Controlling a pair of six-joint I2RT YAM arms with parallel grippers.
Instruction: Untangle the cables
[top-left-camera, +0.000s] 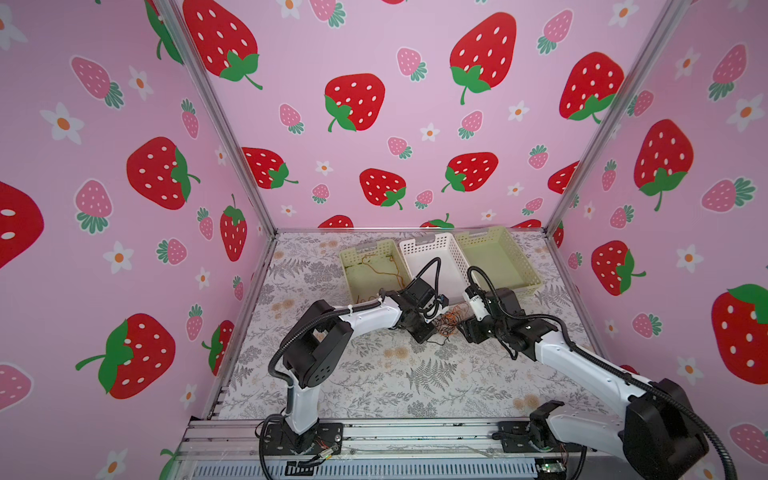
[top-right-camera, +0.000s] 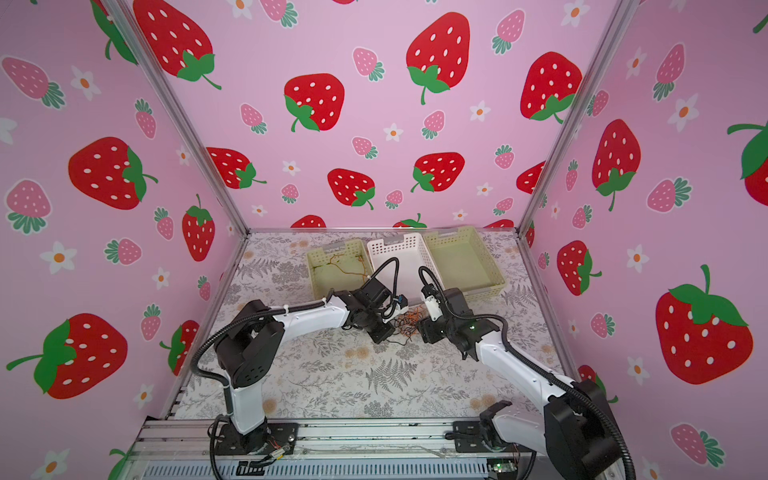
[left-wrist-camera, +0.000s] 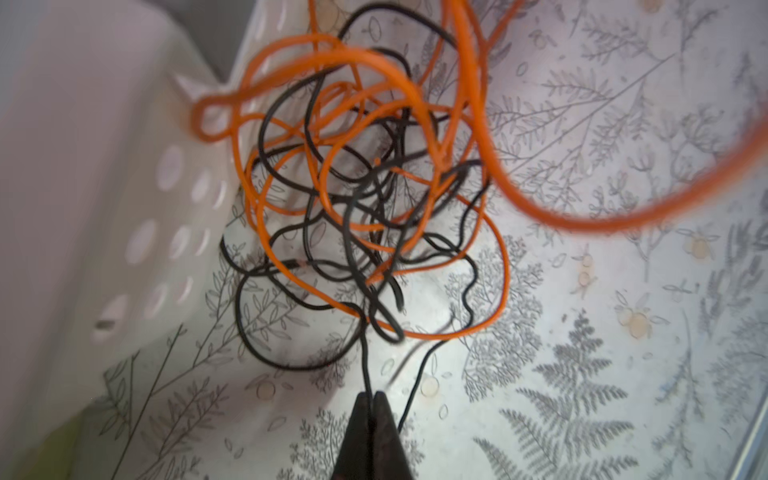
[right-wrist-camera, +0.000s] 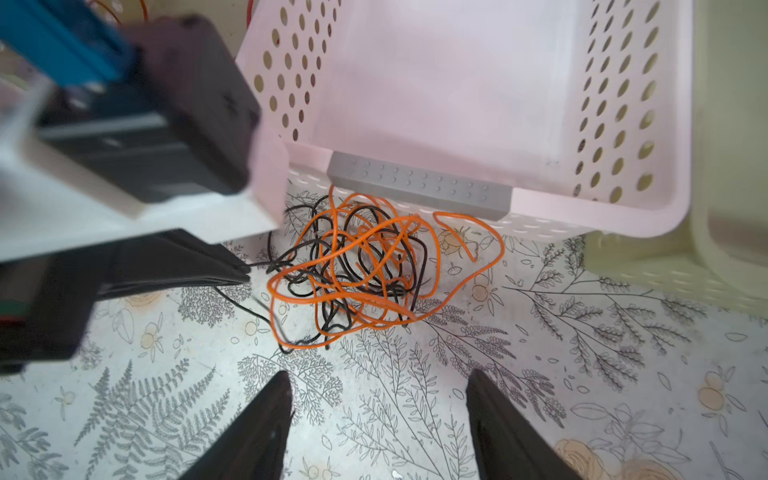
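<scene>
Beside white basket (left-wrist-camera: 124, 187), orange cable (left-wrist-camera: 582, 222), black cable (left-wrist-camera: 365, 365): ends untraceable.

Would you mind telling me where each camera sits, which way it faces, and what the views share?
Both top views: high over the front edge, looking down at the table, white basket, left arm and right arm.
Left wrist: on its arm, facing along the shut left gripper, which pinches the black cable leaving the tangle.
Right wrist: on its arm, facing past the open right gripper toward the white basket.
Shared: both wrist views show the tangle and left gripper.
</scene>
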